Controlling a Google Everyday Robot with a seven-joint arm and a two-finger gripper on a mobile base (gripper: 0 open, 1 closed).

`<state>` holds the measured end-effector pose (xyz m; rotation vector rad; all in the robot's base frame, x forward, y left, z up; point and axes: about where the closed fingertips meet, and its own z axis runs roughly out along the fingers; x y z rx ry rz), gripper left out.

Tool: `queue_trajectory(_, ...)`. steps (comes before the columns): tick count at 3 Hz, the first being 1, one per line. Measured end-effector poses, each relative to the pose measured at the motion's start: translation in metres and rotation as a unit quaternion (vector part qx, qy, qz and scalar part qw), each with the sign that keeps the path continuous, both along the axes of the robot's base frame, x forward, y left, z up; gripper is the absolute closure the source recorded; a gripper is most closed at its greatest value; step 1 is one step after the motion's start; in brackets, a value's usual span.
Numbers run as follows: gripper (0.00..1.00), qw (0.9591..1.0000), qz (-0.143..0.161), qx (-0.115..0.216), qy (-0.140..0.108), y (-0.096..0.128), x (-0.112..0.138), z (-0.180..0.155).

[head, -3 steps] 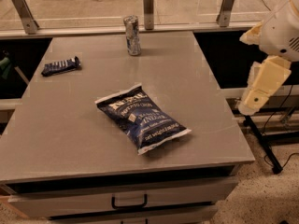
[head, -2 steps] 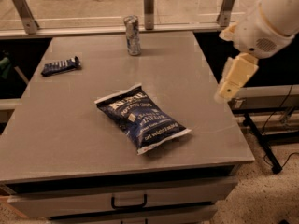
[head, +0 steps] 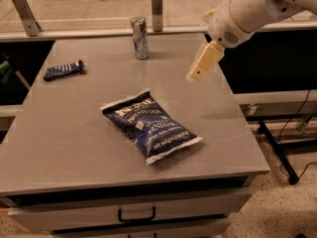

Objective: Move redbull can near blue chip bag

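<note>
The redbull can [head: 140, 37] stands upright near the far edge of the grey table [head: 59, 133], a little right of its middle. The blue chip bag [head: 150, 125] lies flat near the table's centre, angled toward the front right. The can and bag are well apart. My gripper [head: 202, 62] hangs above the table's right side, to the right of the can and beyond the bag, touching neither. It holds nothing that I can see.
A small narrow dark blue snack wrapper [head: 64, 70] lies at the table's left. A rail with metal posts [head: 156, 2] runs behind the far edge. A drawer with a black handle [head: 136, 216] is under the front. Cables and a stand lie on the floor at right.
My arm and gripper have swung left, from beyond the table's right edge to above its right side. The can, bag and wrapper have not moved.
</note>
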<state>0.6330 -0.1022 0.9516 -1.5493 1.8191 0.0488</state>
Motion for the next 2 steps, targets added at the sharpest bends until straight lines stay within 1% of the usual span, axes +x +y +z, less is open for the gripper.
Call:
queue_trajectory(1,0.0,1.0,0.0,0.0,0.001,0.0,0.0,0.0)
queue_trajectory(2,0.0,0.9995,-0.005,0.029,-0.013,0.012,0.014,0.0)
